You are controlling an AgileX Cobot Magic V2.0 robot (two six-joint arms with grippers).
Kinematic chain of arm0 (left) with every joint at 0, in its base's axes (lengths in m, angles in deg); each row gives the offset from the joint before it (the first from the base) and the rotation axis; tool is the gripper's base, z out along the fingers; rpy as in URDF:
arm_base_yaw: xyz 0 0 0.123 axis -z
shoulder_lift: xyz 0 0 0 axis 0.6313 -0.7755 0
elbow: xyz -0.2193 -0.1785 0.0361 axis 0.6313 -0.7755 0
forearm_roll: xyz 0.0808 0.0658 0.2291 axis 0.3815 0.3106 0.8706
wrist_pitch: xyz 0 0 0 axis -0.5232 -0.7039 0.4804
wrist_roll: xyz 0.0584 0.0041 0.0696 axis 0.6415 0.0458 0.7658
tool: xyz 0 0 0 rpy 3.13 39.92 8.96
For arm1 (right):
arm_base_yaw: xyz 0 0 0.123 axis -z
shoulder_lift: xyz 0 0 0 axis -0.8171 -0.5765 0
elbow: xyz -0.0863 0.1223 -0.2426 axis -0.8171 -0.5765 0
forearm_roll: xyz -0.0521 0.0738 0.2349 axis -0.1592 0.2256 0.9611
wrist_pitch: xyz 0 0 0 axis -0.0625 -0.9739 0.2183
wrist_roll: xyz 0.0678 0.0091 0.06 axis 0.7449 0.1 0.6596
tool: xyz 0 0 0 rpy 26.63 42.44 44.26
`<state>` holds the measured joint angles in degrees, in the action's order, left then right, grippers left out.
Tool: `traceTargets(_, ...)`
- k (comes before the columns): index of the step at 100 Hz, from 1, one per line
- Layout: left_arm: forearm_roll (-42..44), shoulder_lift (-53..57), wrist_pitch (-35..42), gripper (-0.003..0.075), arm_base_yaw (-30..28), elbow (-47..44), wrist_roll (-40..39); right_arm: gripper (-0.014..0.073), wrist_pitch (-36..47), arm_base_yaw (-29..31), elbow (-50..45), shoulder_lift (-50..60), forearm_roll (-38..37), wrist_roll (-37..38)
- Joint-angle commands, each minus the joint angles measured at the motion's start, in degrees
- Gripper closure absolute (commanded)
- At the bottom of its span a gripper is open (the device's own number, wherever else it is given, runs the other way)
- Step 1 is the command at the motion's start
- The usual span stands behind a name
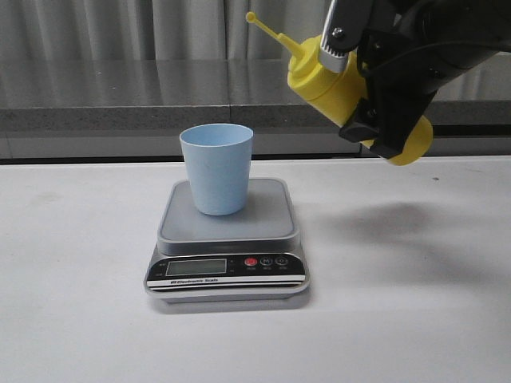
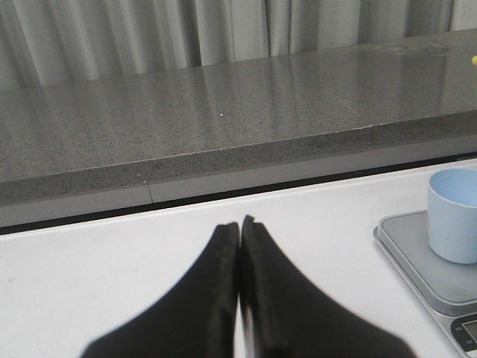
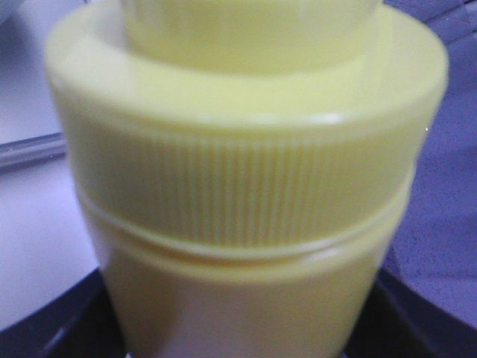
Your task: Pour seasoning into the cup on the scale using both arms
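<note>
The light blue cup point(image 1: 216, 168) stands upright on the silver-grey scale point(image 1: 227, 239) at the table's middle. My right gripper point(image 1: 382, 112) is shut on the yellow seasoning bottle point(image 1: 335, 84) and holds it tilted in the air, up and to the right of the cup, nozzle pointing up-left. In the right wrist view the bottle's ribbed collar point(image 3: 238, 194) fills the picture. My left gripper point(image 2: 240, 224) is shut and empty, high over the table to the left of the scale point(image 2: 425, 261) and cup point(image 2: 455, 216). It is out of the front view.
A grey stone ledge point(image 1: 120, 96) runs along the back of the white table point(image 1: 72, 303), with a curtain behind it. The scale's black panel carries an LCD and a red button point(image 1: 251, 262).
</note>
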<state>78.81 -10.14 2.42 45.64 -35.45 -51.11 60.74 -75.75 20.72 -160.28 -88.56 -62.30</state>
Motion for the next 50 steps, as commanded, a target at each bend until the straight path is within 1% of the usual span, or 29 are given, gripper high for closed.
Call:
traceTargets(1, 0.1, -0.7, 4.8, 0.0738, -0.1, 1.4, -0.3, 0.0315, 1.9, -0.3, 2.5, 2.6, -2.0, -0.4)
traceTargets(20, 0.1, -0.7, 4.8, 0.0738, -0.1, 1.4, -0.3, 0.0315, -3.3, -2.0, 6.5, 0.9, -6.8, -0.4)
traceTargets(29, 0.1, -0.7, 4.8, 0.0738, -0.1, 1.4, -0.3, 0.0315, -6.6, -3.5, 8.5, -0.3, -10.0, -0.4)
traceTargets(50, 0.1, -0.7, 4.8, 0.0738, -0.1, 1.4, -0.3, 0.0315, -11.3, -6.1, 11.8, -2.8, -18.7, -0.3)
